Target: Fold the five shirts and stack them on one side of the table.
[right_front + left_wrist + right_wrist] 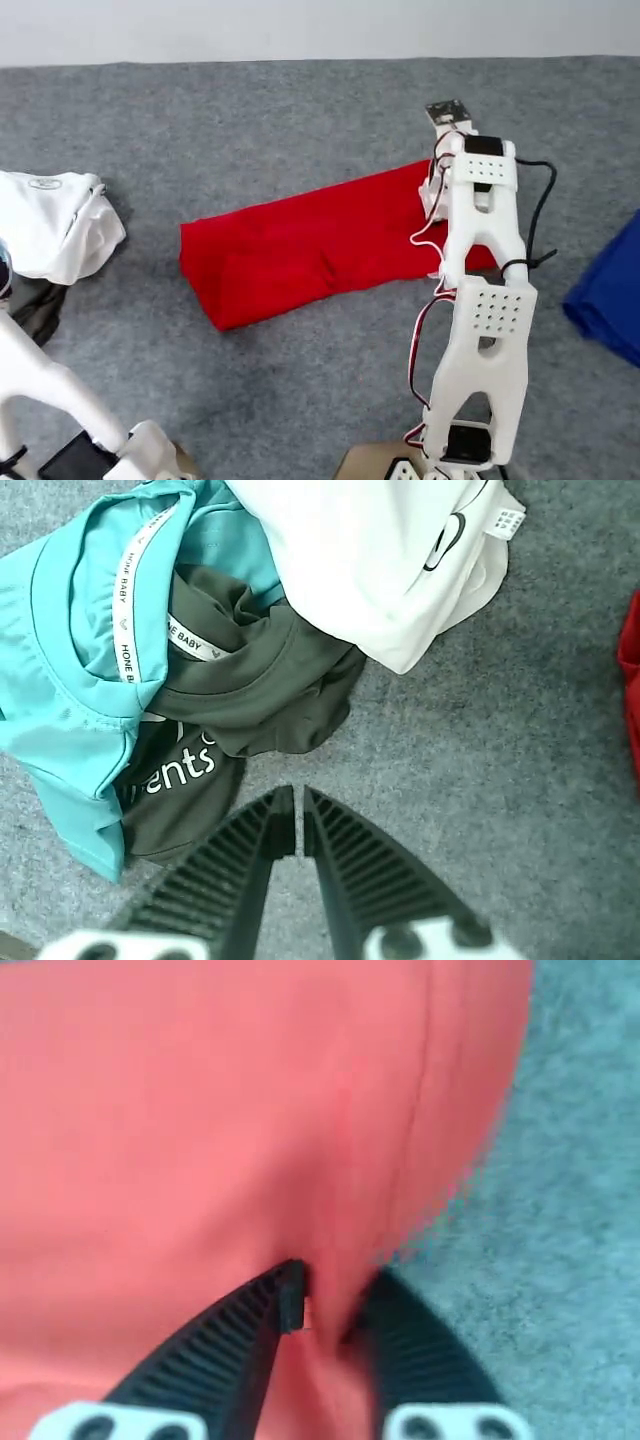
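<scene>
The right tool pinches the 3 o'clock end of the red shirt, which lies folded into a long band in the middle of the grey tabletop. The left tool is closed on nothing, beside the white shirt, teal shirt and dark grey shirt heaped at 9 o'clock. A blue shirt lies at 3 o'clock.

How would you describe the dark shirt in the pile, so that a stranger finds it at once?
Look at the grey table, then at the pile of clothes at its left edge. Between the white shirt and the turquoise shirt lies the dark grey shirt, the only one with large white letters on it.
</scene>
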{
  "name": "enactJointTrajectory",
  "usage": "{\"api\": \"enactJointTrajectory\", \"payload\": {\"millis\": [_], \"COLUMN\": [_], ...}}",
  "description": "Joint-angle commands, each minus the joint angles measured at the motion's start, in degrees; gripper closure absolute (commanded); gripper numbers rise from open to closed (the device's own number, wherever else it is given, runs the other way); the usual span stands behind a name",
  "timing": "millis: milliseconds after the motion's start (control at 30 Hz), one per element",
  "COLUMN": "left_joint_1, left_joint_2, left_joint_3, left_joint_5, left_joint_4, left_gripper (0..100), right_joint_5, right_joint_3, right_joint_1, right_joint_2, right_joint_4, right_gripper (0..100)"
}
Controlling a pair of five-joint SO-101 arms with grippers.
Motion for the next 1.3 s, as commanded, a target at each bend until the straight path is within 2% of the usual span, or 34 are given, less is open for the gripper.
{"api": "enactJointTrajectory", "payload": {"millis": [0, 167, 467, 633, 833, 933, 1100, 1267], "left_joint_1": [0.2, 0.1, 0.1, 0.1, 0.1, 0.1, 0.4, 0.1], "left_joint_2": [-2.4, -2.4, -2.5, -2.5, -2.5, -2.5, -2.5, -2.5], "left_joint_3": [-0.3, -0.5, -0.5, -0.4, -0.2, -0.2, -0.1, -0.1], "left_joint_5": [-0.4, -0.4, -0.2, 0.0, 0.0, 0.0, 0.0, 0.0], "left_joint_4": [1.2, 1.2, 1.3, 1.3, 1.3, 1.3, 1.3, 1.3], "left_gripper": [97, 97, 97, 97, 97, 97, 97, 97], "right_joint_5": [0.9, 6.0, 14.3, 17.6, 20.1, 20.1, 20.1, 18.9], "right_joint_3": [-1.6, -1.6, -2.9, -5.9, -6.6, -7.4, -13.8, -21.5], "right_joint_1": [-2.0, -0.6, 8.6, 14.0, 17.4, 16.1, 8.0, 1.3], "right_joint_2": [-3.7, -5.6, -7.1, -6.9, -7.2, -7.5, -7.5, -7.5], "right_joint_4": [2.3, 4.4, 3.1, 0.9, 0.6, 3.7, 16.7, 24.3], "right_gripper": [99.3, 99.0, 99.0, 99.0, 99.0, 99.0, 99.0, 99.0]}}
